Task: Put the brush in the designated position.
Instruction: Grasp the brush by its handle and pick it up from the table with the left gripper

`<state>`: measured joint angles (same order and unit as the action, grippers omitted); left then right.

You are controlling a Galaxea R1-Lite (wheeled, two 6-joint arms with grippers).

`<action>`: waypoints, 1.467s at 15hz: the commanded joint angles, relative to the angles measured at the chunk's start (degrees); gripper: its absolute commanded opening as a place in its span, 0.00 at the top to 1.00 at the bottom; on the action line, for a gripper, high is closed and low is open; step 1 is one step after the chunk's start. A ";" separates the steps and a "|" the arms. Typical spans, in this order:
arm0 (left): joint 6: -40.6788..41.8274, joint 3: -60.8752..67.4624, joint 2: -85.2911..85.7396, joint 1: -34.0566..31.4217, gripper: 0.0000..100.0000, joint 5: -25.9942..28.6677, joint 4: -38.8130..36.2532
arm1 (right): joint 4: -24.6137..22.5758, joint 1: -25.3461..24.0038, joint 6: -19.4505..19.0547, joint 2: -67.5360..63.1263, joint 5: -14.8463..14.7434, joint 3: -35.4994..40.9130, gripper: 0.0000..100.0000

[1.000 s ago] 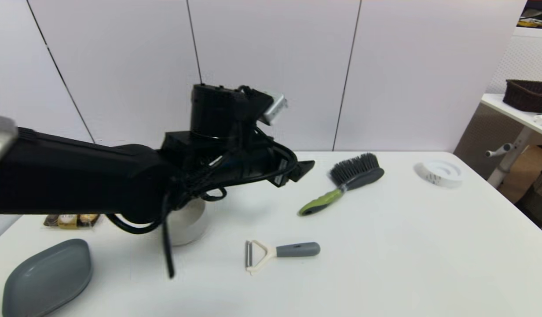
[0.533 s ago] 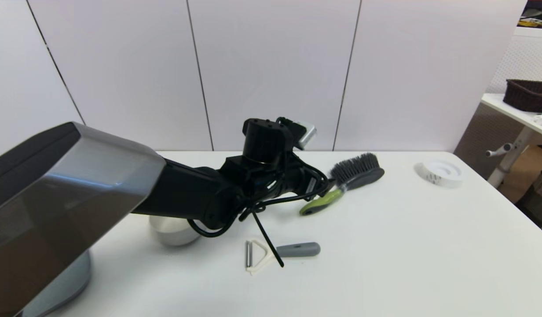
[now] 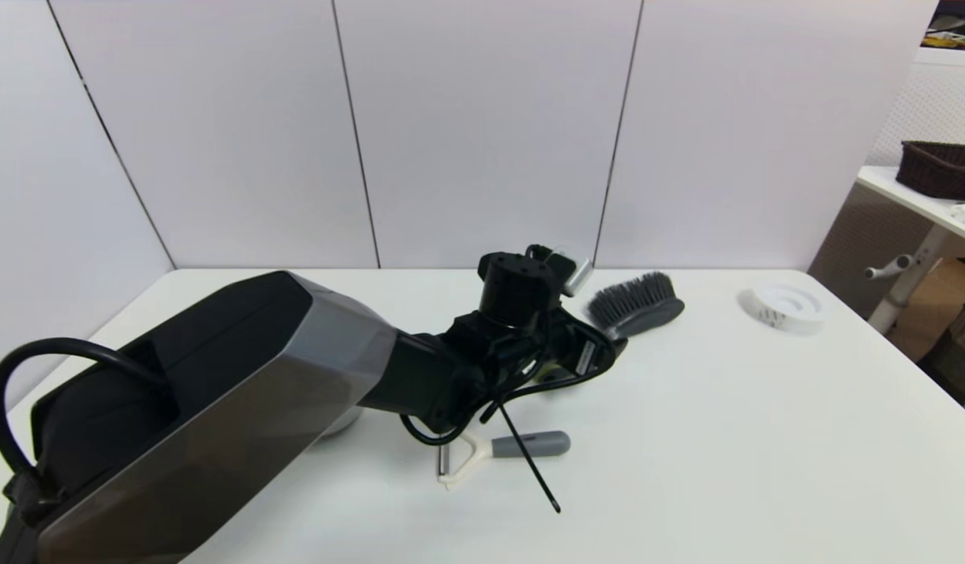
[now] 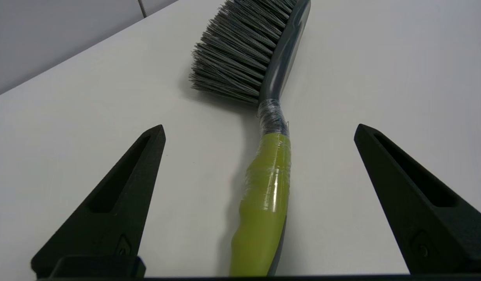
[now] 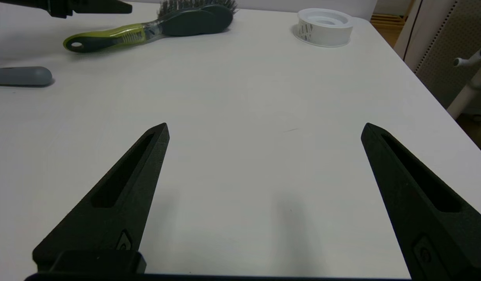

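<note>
A: What takes up the most room?

B: The white surface [image 3: 725, 439], and across it the left arm [image 3: 216, 423], reaching from the near left toward the middle.

A: And its claw?

B: The left claw [image 4: 260, 168] is spread wide, one finger [image 4: 115, 195] on each side of the brush's green handle, touching neither side of it. It grips nothing.

A: Where is the brush?

B: The brush [image 3: 635, 301] lies on the surface toward the far middle, bristles pointing toward the back wall, its handle running back under the left wrist, which hides most of the handle from the head camera. From the left wrist, the lime-green handle [image 4: 266, 203] sits squarely between the fingers.

A: The other arm?

B: The right claw [image 5: 264, 195] hovers low over bare surface on the near right, also wide open and empty, well apart from the brush.

A: Smaller things?

B: A roll of white tape [image 3: 782, 308] lies far right. A grey-handled white peeler [image 3: 502, 450] lies near the middle, just beside a dangling black cable tie [image 3: 529, 470].
</note>
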<state>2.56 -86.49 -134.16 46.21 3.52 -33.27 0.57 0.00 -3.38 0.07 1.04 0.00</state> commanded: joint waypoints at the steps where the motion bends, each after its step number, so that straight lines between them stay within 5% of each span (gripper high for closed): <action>1: -0.54 -4.21 -4.97 1.25 0.00 -0.01 -0.22 | 0.04 0.00 -0.05 -0.07 0.02 0.09 0.00; 12: -0.54 -7.55 -9.37 1.33 0.00 -0.01 -0.04 | 0.04 0.00 -0.05 -0.07 0.02 0.09 0.00; 13: -0.45 -7.46 -9.46 1.33 1.00 -0.01 0.22 | -0.05 0.00 -0.05 -0.07 0.02 0.09 0.00; 18: -0.45 -6.94 -9.37 1.51 1.00 -0.01 3.47 | -0.05 0.00 -0.05 -0.07 0.02 0.09 0.00; 22: 0.78 -7.02 -8.05 1.51 1.00 0.26 13.40 | 0.04 0.00 -0.05 -0.07 0.02 0.09 0.00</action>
<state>2.74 -93.49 -142.70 47.54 3.68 -25.43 0.57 -0.02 -3.39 0.07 1.04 0.00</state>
